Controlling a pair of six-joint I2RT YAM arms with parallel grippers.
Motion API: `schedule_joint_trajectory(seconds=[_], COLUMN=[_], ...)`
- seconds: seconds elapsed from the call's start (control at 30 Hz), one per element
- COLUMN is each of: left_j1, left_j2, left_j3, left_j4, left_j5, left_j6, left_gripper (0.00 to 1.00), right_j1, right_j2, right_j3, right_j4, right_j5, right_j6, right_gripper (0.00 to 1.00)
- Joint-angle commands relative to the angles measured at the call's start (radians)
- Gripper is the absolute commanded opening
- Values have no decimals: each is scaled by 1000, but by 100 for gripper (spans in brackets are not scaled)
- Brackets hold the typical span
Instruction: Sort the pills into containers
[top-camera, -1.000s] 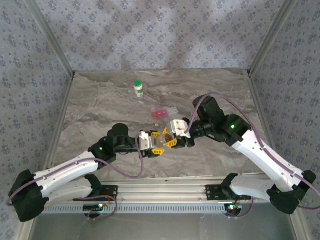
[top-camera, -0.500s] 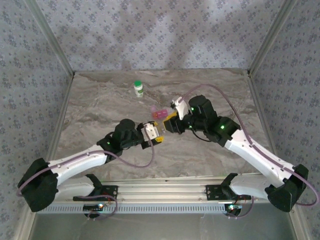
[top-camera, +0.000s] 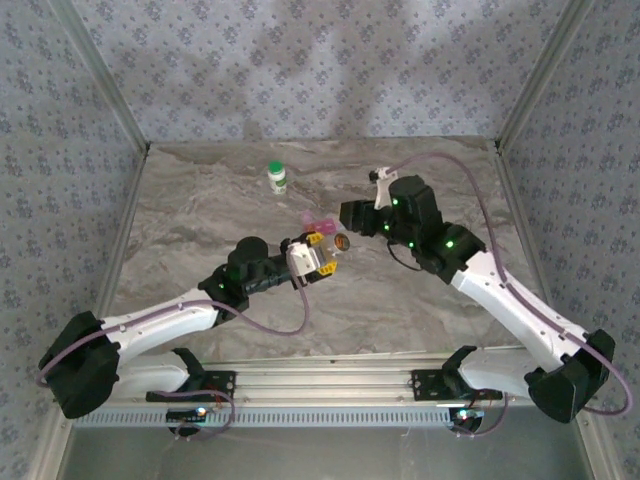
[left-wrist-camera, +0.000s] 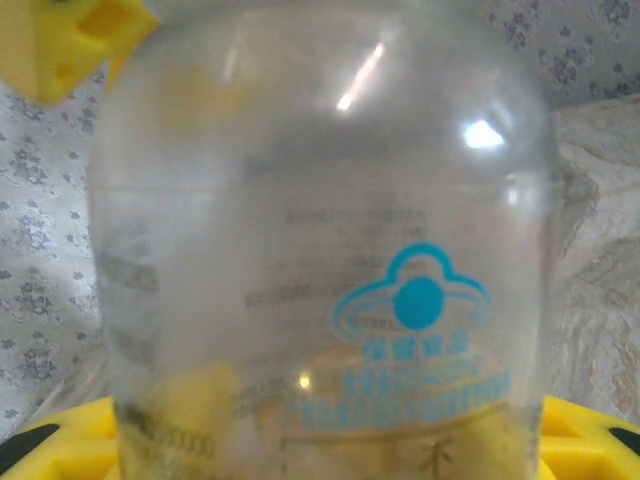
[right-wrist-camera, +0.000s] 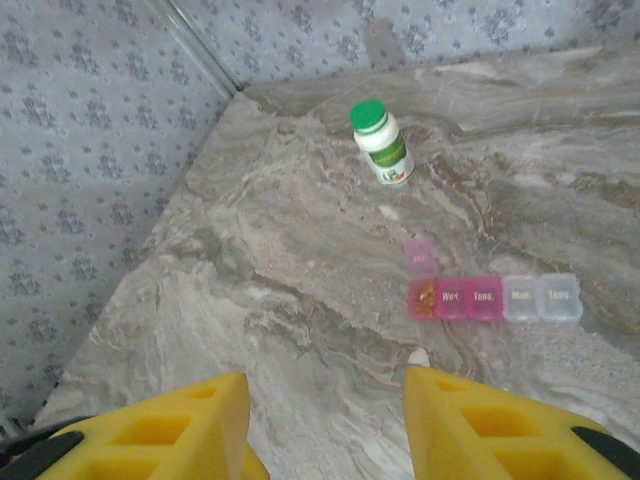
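Note:
My left gripper (top-camera: 318, 260) is shut on the clear vial (left-wrist-camera: 320, 260), which carries a blue logo and sits right in front of the left wrist camera. From above, the vial's amber end (top-camera: 341, 241) points to the right. My right gripper (right-wrist-camera: 325, 390) is open with nothing between its yellow fingers (right-wrist-camera: 470, 420), and it hovers just right of the pink-and-clear pill case. In the case (right-wrist-camera: 495, 297), the leftmost pink compartment has its lid up and holds orange pills (right-wrist-camera: 427, 297). A small white pill (right-wrist-camera: 418, 356) lies on the table near the right finger.
The white bottle with a green cap (top-camera: 277, 177) (right-wrist-camera: 382, 142) stands upright toward the back left of the marble table (top-camera: 200, 230). Patterned walls close the table in on three sides, with metal posts at the corners.
The right gripper has pulled back from the vial toward the far side, and its jaws have parted. The left gripper has carried the vial a little forward toward the pill case.

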Motion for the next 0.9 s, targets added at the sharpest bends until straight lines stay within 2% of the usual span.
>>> schedule_joint_trajectory(seconds=[0.0, 0.07, 0.23, 0.3, 0.4, 0.53, 0.87], left_j1=[0, 7, 46, 52, 57, 59, 58], left_j2=[-16, -21, -35, -42, -52, -56, -56], left_j3=[-27, -31, -12, -11, -12, -21, -25], left_j4=[73, 65, -26, -51, -94, -118, -120], left_j5=[-6, 10, 104, 133, 164, 173, 191], left_j6=[-38, -47, -60, -57, -42, -29, -29], left_gripper=[0, 0, 0, 0, 0, 0, 0], right_j1=[-54, -83, -99, -128, -151, -134, -66], right_j2=[-52, -72, -122, -115, -63, 29, 155], right_j3=[78, 76, 60, 64, 117, 199, 274], right_j4=[-81, -75, -154, -202, -354, -483, -586], right_j5=[-52, -161, -439, -552, -705, -725, -747], right_j6=[-135, -315, -881, -1029, -1238, -1384, -1497], right_gripper=[47, 48, 61, 66, 68, 68, 73])
